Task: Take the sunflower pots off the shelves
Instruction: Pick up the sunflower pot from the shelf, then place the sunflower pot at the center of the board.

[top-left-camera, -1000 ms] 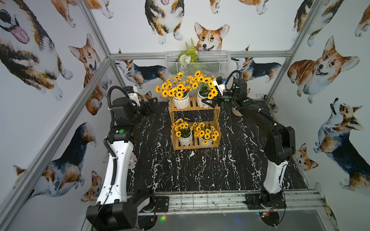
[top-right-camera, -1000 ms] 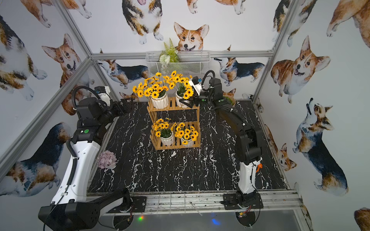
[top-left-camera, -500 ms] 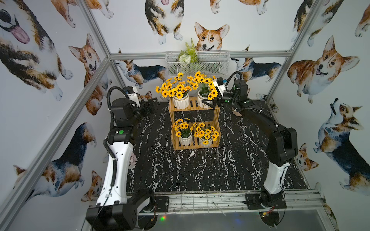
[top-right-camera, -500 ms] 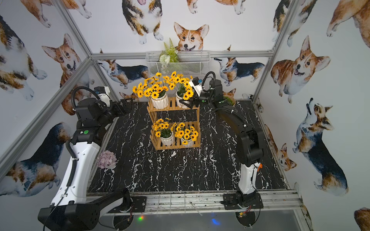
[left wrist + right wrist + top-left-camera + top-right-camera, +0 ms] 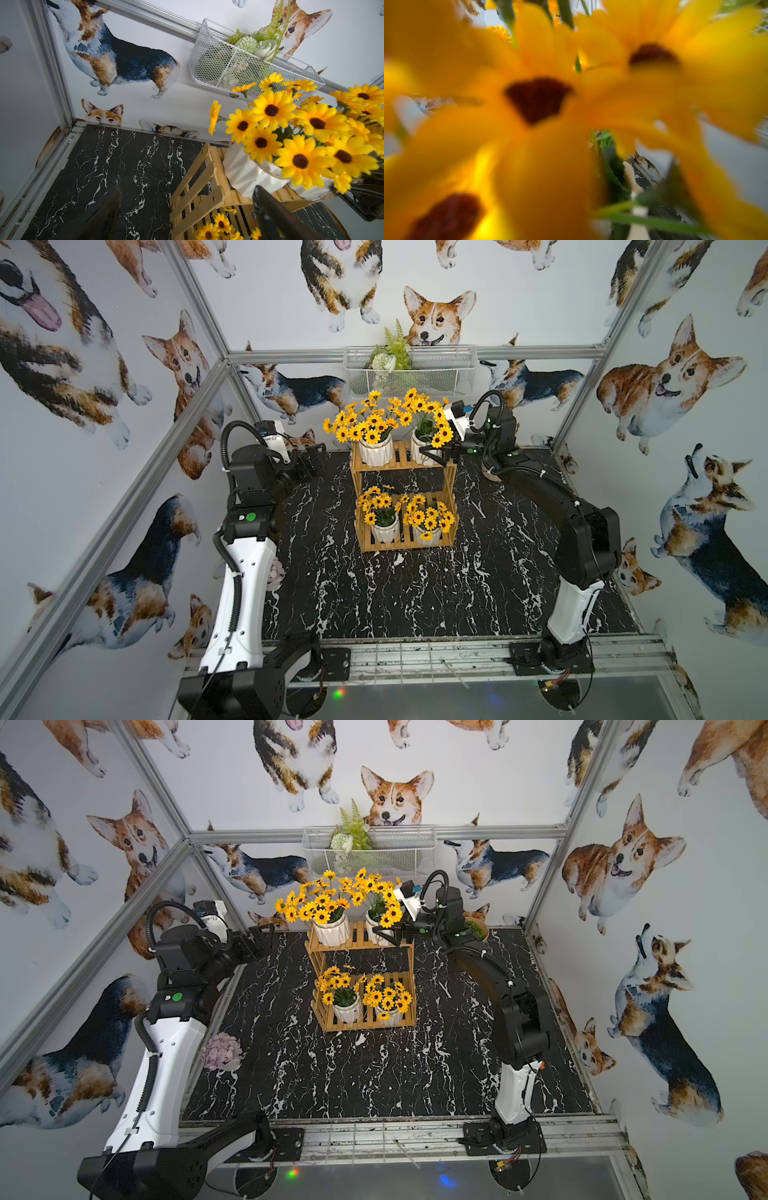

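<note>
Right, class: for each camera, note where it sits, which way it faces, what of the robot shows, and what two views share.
Top views: high over the front, looking down and back at the rack; the left arm and right arm show whole.
Left wrist: on the left arm, facing the upper pot and basket; its fingers show.
Right wrist: buried in blurred blooms; no robot shows.
Shared: top and left wrist views show basket and rack.

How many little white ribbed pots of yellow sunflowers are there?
4. Top-shelf pots and bottom-shelf pots stand in pairs on the light-wood slatted rack. None seems hidden.
</note>
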You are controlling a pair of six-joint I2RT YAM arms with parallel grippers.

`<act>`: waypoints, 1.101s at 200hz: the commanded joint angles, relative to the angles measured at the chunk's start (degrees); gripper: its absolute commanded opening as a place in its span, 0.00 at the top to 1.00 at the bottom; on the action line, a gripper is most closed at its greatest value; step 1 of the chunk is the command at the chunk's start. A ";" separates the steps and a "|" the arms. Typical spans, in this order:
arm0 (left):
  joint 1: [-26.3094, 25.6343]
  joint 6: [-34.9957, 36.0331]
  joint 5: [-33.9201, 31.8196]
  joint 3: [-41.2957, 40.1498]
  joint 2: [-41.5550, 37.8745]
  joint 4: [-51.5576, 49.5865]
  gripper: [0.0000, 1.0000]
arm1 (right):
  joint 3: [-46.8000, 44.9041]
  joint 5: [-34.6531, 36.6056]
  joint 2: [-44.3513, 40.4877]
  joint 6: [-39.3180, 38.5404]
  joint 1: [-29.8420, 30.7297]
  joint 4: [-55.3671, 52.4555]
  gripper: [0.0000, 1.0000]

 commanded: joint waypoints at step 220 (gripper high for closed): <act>0.09 -0.16 1.54 -0.09 -2.79 2.30 0.00 | -17.09 7.71 -21.79 -4.48 4.09 3.47 1.00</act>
